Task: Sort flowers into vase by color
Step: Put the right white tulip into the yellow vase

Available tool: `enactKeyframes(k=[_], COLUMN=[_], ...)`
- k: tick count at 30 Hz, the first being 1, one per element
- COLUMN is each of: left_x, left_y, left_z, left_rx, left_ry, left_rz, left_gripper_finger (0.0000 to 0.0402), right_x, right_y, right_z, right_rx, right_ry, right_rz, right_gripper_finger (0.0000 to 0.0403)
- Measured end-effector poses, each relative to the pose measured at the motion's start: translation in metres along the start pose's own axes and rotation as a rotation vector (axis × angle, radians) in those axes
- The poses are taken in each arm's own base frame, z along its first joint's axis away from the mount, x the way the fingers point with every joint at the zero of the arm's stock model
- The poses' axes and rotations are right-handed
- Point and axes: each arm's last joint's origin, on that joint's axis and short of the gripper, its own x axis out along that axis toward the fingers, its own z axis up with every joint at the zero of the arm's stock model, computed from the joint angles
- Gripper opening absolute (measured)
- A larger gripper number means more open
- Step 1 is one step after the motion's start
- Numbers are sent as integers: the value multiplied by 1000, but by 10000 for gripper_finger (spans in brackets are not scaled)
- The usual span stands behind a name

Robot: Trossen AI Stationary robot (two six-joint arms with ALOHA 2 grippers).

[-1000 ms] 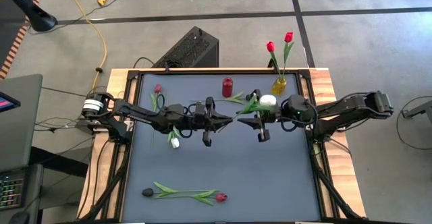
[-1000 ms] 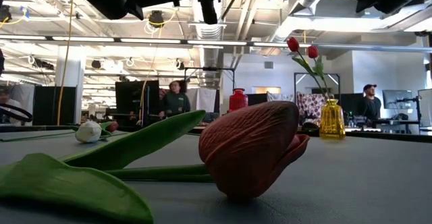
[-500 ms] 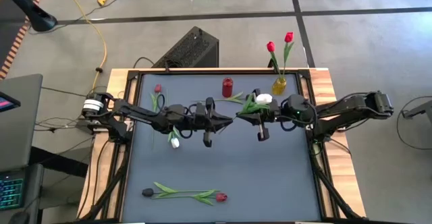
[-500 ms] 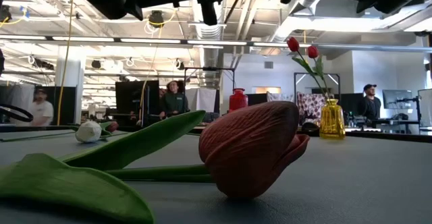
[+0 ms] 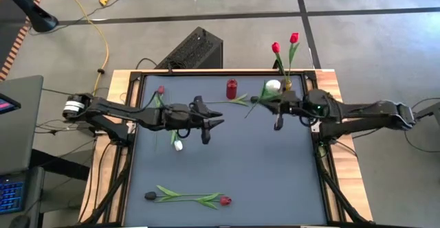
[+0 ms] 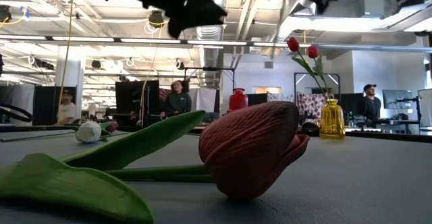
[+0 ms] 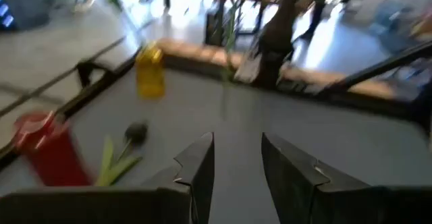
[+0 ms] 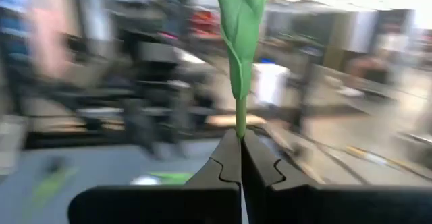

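Note:
My right gripper (image 5: 265,104) is shut on a white tulip whose head (image 5: 273,86) is beside the yellow vase (image 5: 284,88), which holds two red tulips (image 5: 276,47). My left gripper (image 5: 218,122) is open over mid-table and holds nothing; its open fingers (image 7: 236,166) face the vases. A red vase (image 5: 232,88) stands at the far edge, with a dark-headed tulip (image 7: 135,131) lying by it. A maroon tulip (image 5: 160,90) and a white tulip (image 5: 178,145) lie under my left arm. A black tulip (image 5: 150,196) and a red tulip (image 5: 225,201) lie at the near edge. My right gripper pinches the white tulip's green stem (image 8: 239,131) between its two shut fingers, just below a leaf (image 8: 241,28) that rises past them. The tulip is lifted clear of the table, its head toward the yellow vase.
The red tulip head (image 6: 250,150) and its leaf (image 6: 135,143) lie right before the low camera. A black box (image 5: 194,49) and cables sit beyond the table's far edge. People stand in the room behind. Bare mat (image 5: 261,166) spreads between the arms and the near tulips.
The two grippers, close together at mid-table a second ago, have parted. My right gripper has moved toward the far right, up to the yellow vase, carrying the white tulip. My left gripper has drawn back toward the left edge.

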Motion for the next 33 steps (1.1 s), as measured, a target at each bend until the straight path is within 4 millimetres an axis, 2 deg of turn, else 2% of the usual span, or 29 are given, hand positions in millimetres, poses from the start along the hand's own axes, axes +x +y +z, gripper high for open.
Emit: enactKeyframes(k=[8, 12, 20, 33], left_x=[3, 3, 3, 3], left_y=[-4, -4, -4, -4], left_z=[-16, -17, -18, -18], left_rx=[15, 18, 24, 31], left_ry=[102, 110, 129, 130], left_rz=[54, 54, 54, 49], left_gripper_finger=[112, 112, 112, 112], right_x=[-26, -36, -52, -58], right_y=[-38, -54, -79, -101], right_z=[-5, -7, -7, -11], right_rx=[-102, -116, -77, -57], right_ry=[161, 208, 214, 244], right_rz=[-465, -638, -833, -932], right_gripper_finger=[20, 20, 20, 20])
